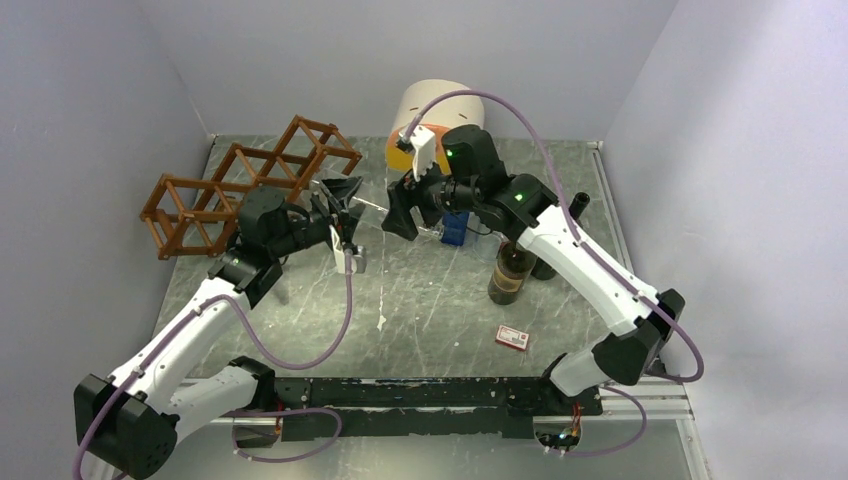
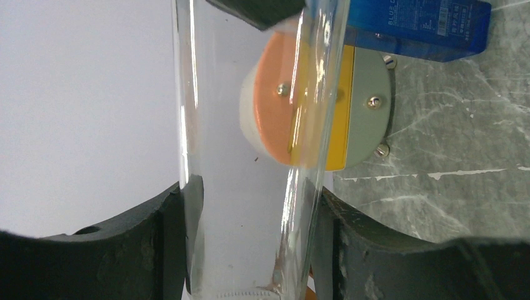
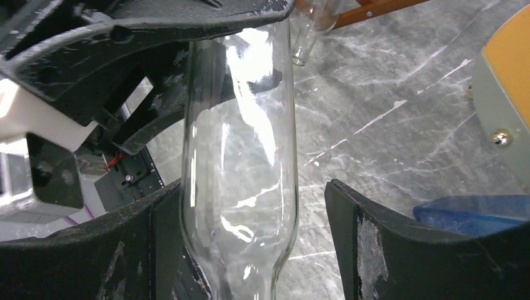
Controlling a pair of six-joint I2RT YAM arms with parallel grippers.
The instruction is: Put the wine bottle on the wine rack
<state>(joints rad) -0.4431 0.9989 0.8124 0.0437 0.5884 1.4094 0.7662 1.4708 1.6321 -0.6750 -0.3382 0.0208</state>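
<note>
Top view: the left gripper [image 1: 343,200] holds a clear bottle [image 1: 372,207] over the worktop [image 1: 430,300], near the rack [image 1: 250,180]. The right gripper [image 1: 402,215] is at the bottle's other end.

Left wrist view: both fingers [image 2: 169,244] press the bottle.

Right wrist view: the jaws stand wide around the bottle, with a gap on one side.

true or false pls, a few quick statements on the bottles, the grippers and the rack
1. The left gripper is shut on the clear bottle. True.
2. The right gripper clamps that bottle tight. False: its jaws stand open round it, with a gap on one side.
3. The wine rack stands at the table's far left. True.
4. The brown bottle lies flat. False: it stands upright by the right arm.
5. The red box sits in the rack. False: it lies on the table.
</note>
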